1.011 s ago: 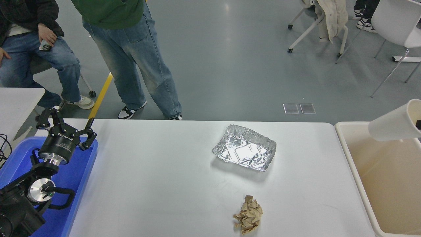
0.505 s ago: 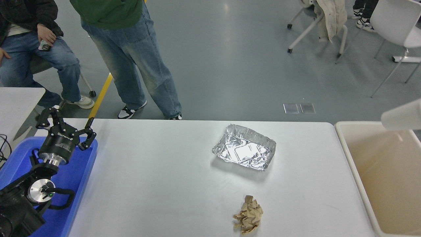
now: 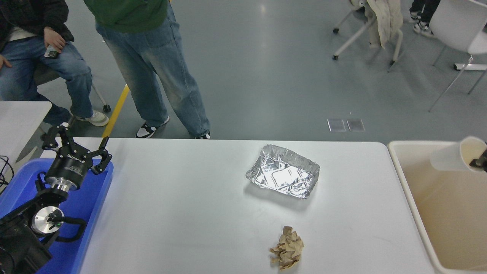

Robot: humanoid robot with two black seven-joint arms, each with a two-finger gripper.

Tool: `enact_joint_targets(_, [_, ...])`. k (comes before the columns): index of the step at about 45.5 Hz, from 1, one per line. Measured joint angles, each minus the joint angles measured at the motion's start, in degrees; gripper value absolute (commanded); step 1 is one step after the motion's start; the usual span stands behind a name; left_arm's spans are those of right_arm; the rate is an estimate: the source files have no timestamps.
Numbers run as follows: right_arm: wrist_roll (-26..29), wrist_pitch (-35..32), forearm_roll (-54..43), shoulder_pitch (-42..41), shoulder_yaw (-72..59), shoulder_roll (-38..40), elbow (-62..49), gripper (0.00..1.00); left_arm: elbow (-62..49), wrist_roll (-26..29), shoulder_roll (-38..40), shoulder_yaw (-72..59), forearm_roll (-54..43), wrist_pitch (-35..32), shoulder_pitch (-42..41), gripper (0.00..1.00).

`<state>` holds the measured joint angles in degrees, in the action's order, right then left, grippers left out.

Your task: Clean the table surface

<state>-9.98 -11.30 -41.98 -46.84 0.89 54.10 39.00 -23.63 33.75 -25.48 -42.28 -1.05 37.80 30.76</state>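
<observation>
Right tool (image 3: 480, 161), barely visible at the right edge, grips a white paper cup (image 3: 454, 155) above the beige bin (image 3: 426, 228) beside the desk (image 3: 182, 213). Left tool (image 3: 76, 146) rests released over the blue tray (image 3: 95, 205). The desk, between them, carries a foil tray (image 3: 283, 176) and crumpled brown paper (image 3: 287, 248).
</observation>
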Motion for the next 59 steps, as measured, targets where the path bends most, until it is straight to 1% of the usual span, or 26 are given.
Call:
enact_joint_targets(10, [-3.07,1.95,2.81,5.36,-0.82,-15.93,-26.39,0.0,0.0,0.0,0.0,0.0,-0.01,0.0,0.0,1.0])
enact_joint_targets(14, [-3.56,3.42,3.76,6.91,-1.16,-20.17,-32.99,0.0,0.0,0.0,0.0,0.0,0.0,0.0,0.0,1.0])
enact_joint_targets(20, [-3.69,6.61,4.64,9.09,-1.43,-24.43,-38.92,0.0,0.0,0.0,0.01,0.0,0.0,0.0,0.0,1.0])
enact_joint_targets(29, [-2.92,10.1,5.42,11.2,-1.64,-27.94,-42.93,0.0,-0.01,0.0,0.02,0.0,0.0,0.0,0.0,1.0])
enact_joint_targets(30, [-2.87,10.34,5.47,11.35,-1.65,-28.18,-43.2,0.03,-0.01,0.0,0.02,0.0,0.01,0.0,-0.01,1.0])
enact_joint_targets(31, [-2.82,10.58,5.54,11.51,-1.66,-28.44,-43.45,0.16,-0.01,0.0,0.02,0.0,0.0,0.0,0.0,1.0])
enact_joint_targets(32, [-2.79,10.75,5.58,11.64,-1.67,-28.63,-43.61,0.35,-0.01,0.0,0.02,0.0,0.0,0.0,0.0,1.0])
enact_joint_targets(33, [-2.75,10.88,5.63,11.76,-1.68,-28.8,-43.78,0.6,-0.01,0.0,0.02,0.0,0.0,0.0,0.0,1.0])
enact_joint_targets(34, [-2.7,11.05,5.75,11.89,-1.69,-28.98,-44.01,0.88,-0.01,0.0,0.02,0.0,0.0,0.0,0.0,1.0])
enact_joint_targets(35, [-2.67,11.16,5.86,11.96,-1.69,-29.1,-44.16,1.0,-0.01,0.0,0.02,0.0,0.0,0.0,0.0,1.0])
enact_joint_targets(59, [-2.1,11.1,10.17,12.12,-1.77,-31.76,-45.38,1.0,0.0,0.0,0.02,0.0,0.0,0.0,0.0,1.0])
